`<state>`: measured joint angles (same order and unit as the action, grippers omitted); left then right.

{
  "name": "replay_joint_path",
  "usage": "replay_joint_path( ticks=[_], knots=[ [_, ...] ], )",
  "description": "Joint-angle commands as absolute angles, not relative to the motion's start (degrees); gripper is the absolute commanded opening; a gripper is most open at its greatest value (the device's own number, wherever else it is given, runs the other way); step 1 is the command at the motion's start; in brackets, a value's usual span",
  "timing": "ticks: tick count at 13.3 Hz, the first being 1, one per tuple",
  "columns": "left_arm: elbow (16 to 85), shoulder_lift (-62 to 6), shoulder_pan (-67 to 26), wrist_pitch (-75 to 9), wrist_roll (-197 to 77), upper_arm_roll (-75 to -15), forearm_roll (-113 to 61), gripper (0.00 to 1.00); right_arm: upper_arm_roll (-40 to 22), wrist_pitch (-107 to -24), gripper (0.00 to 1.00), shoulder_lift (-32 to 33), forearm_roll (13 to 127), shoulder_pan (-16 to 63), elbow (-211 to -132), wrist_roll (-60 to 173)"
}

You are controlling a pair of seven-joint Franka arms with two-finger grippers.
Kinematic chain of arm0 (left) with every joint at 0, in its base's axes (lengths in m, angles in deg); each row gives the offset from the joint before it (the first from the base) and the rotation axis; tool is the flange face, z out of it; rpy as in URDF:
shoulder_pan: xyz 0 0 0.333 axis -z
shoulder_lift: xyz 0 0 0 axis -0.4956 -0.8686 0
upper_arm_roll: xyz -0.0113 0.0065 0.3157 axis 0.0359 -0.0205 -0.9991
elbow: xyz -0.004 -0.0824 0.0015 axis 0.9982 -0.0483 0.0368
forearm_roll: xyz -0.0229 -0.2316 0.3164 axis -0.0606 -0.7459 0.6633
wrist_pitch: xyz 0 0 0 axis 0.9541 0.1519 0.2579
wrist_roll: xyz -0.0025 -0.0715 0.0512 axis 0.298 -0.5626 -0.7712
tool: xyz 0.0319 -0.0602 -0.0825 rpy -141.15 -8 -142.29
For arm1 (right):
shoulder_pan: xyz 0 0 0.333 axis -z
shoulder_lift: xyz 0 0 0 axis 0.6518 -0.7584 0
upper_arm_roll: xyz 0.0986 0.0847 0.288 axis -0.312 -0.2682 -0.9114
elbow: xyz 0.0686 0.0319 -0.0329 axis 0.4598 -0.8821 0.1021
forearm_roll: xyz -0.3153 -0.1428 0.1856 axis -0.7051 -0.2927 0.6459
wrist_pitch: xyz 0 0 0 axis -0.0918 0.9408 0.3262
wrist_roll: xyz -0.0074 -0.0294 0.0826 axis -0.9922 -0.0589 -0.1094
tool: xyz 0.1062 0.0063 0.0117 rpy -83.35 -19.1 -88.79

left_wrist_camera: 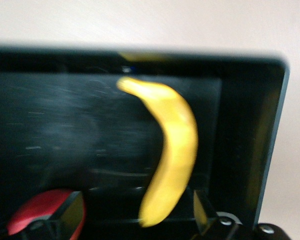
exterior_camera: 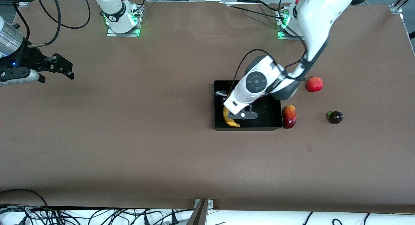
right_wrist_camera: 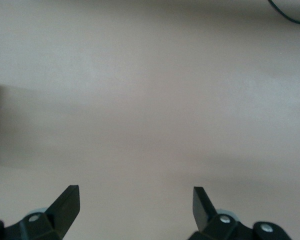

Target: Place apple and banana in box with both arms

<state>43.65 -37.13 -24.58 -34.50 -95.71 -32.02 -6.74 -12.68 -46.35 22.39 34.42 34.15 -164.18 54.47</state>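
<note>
The black box (exterior_camera: 247, 128) lies mid-table toward the left arm's end. The yellow banana (exterior_camera: 229, 118) lies in it along the wall toward the right arm's end. In the left wrist view the banana (left_wrist_camera: 172, 150) rests on the floor of the box (left_wrist_camera: 40, 125). A red apple (left_wrist_camera: 32, 216) shows in the box, partly covered by one fingertip (left_wrist_camera: 70, 212); the arm hides it in the front view. My left gripper (exterior_camera: 243, 115) is open low over the box, nothing between its fingers (left_wrist_camera: 137, 217). My right gripper (exterior_camera: 58, 74) waits open and empty over bare table (right_wrist_camera: 135, 205).
A red-yellow mango (exterior_camera: 289, 116) lies against the box's outer wall toward the left arm's end. A red pomegranate (exterior_camera: 314, 84) and a small dark fruit (exterior_camera: 335, 117) lie farther toward that end. Cables run along the table's edges.
</note>
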Motion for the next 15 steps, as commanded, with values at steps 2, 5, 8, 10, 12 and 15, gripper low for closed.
replay_joint_path(
  ticks=[2, 5, 8, 10, 12, 15],
  knots=[
    [32.3, -30.0, -28.6, -10.1, -89.0, -31.6, -6.4, 1.0, -13.2, -46.1, 1.0, 22.1, 33.9, 34.7, -163.2, 54.2],
    [29.7, -23.2, -32.8, -2.2, -73.5, -34.8, -7.1, 1.0, -13.2, -46.1, 1.0, 22.1, 33.9, 34.7, -163.2, 54.2],
    [36.9, -12.2, -32.0, -2.5, -67.4, -46.6, -15.5, 1.0, -13.2, -46.1, 1.0, 22.1, 33.9, 34.8, -163.2, 54.2],
    [41.0, -7.8, -29.0, -4.5, -67.1, -54.1, -17.4, 1.0, -13.2, -46.1, 1.0, 22.1, 33.9, 34.7, -163.2, 54.2],
    [45.8, -4.1, -28.2, -8.8, -67.1, -56.7, -17.4, 1.0, -13.2, -46.1, 1.0, 22.1, 33.9, 34.7, -163.2, 54.2],
    [51.4, -0.2, -28.7, -12.9, -67.2, -56.8, -17.9, 1.0, -13.2, -46.1, 1.0, 22.1, 33.9, 34.8, -163.2, 54.2]
  ],
)
